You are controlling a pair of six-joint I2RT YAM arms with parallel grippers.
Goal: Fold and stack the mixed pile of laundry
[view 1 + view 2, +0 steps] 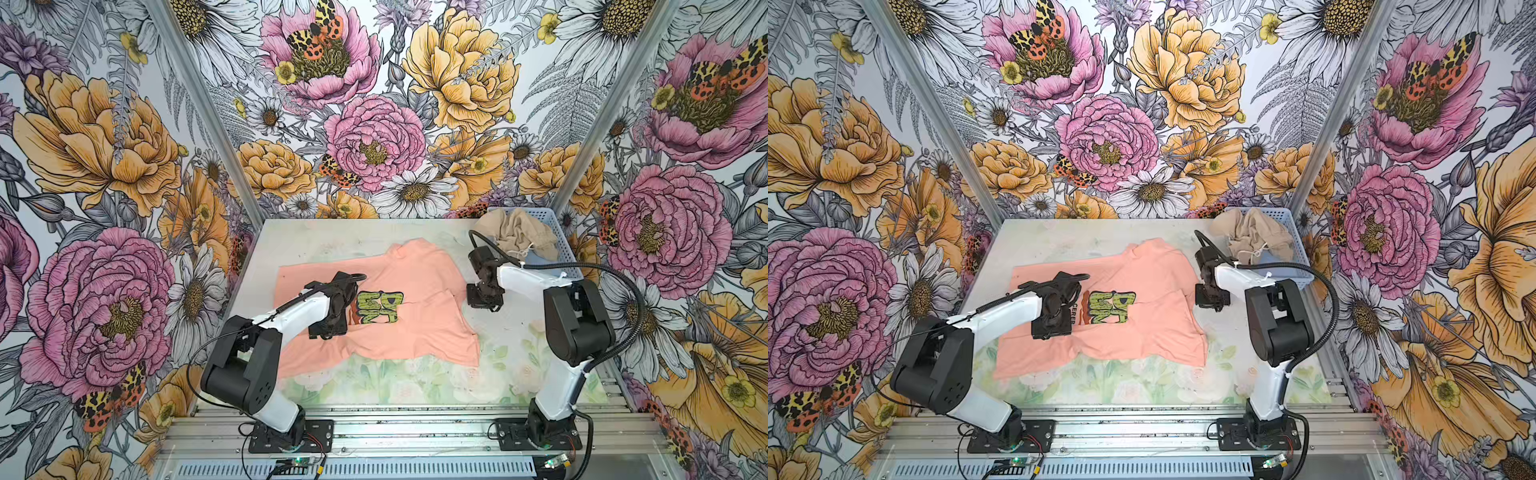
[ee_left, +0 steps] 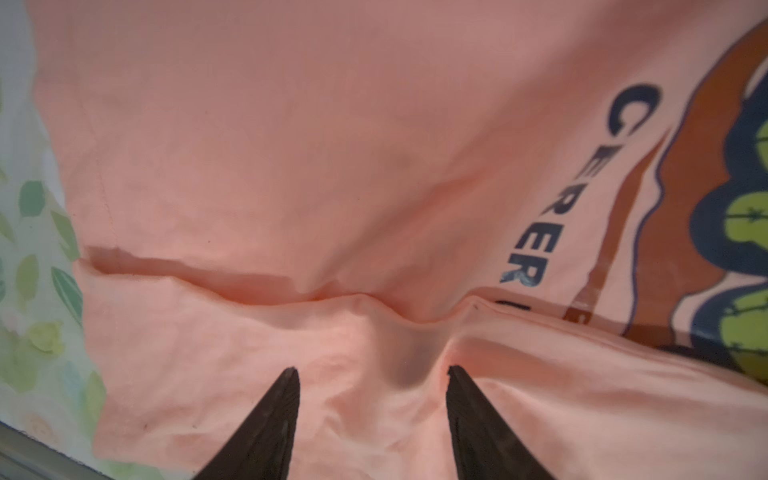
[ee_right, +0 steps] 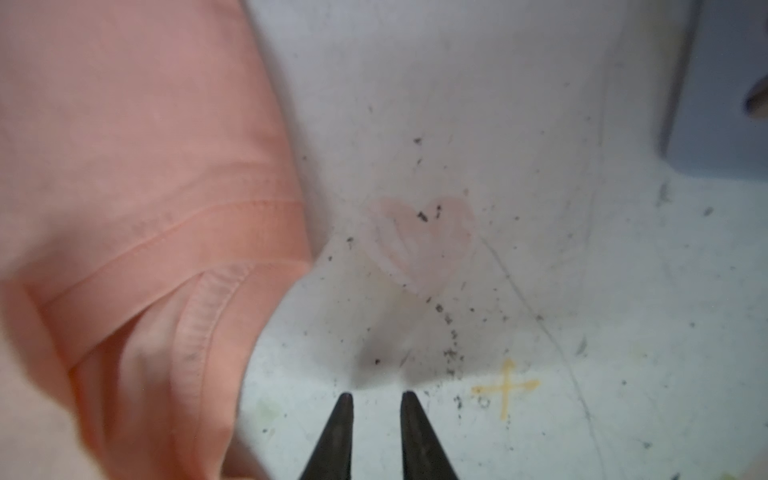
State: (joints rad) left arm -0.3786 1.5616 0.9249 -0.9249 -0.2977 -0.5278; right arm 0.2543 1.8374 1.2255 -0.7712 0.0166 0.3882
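Evidently nothing folded: salmon T-shirt (image 1: 415, 282) spread under wide, empty left gripper (image 2: 372, 370); right gripper (image 3: 376, 395) narrow, empty, beside sleeve (image 3: 199, 249); beige garment (image 1: 519, 237) in basket (image 1: 557, 224) beyond.

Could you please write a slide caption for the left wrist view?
Left gripper, jaws apart, at a crease in the salmon T-shirt.

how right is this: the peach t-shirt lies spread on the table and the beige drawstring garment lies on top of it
Not quite: the beige garment is not on the T-shirt; it sits bunched in the light blue basket, as both top views show. The T-shirt does lie spread on the table.
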